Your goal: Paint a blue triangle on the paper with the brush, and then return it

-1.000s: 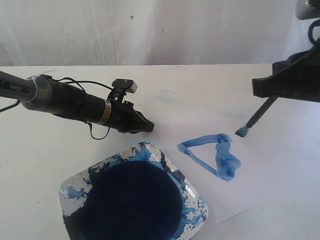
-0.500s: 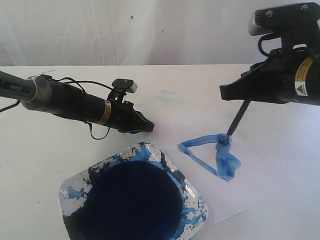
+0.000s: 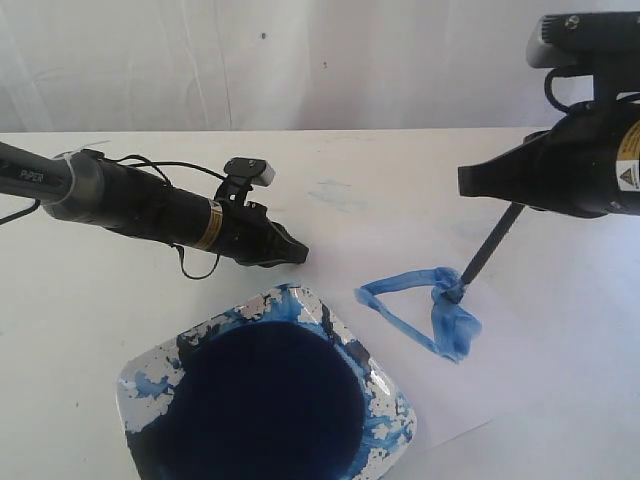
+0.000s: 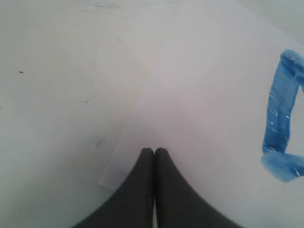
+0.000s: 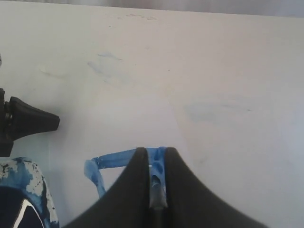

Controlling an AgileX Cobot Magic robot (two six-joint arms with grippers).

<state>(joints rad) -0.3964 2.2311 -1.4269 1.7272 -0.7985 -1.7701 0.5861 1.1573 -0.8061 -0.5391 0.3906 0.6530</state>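
Note:
The blue triangle [image 3: 452, 325] is a rough outline on the white paper [image 3: 540, 340], right of the dish. My right gripper [image 3: 466, 182] hangs above it, shut on the black handle of the brush [image 3: 487, 252]. The brush slants down to the left, with its tip at the triangle's far right corner. In the right wrist view the brush [image 5: 156, 190] sits between the fingers of the right gripper [image 5: 154, 151], over the blue triangle [image 5: 116, 157]. My left gripper [image 3: 300, 253] is shut and empty. It lies low over the paper [image 4: 199, 95] near a corner of the sheet.
A square white dish [image 3: 140, 380] splotched with blue and holding dark blue paint stands at the front, just below the left gripper and left of the triangle. Faint blue smudges mark the table [image 3: 335, 195] behind the paper. A white curtain closes off the back.
The right gripper swung left and back a little, and the brush tip came from beside the triangle down onto its far right corner. The left arm has not moved.

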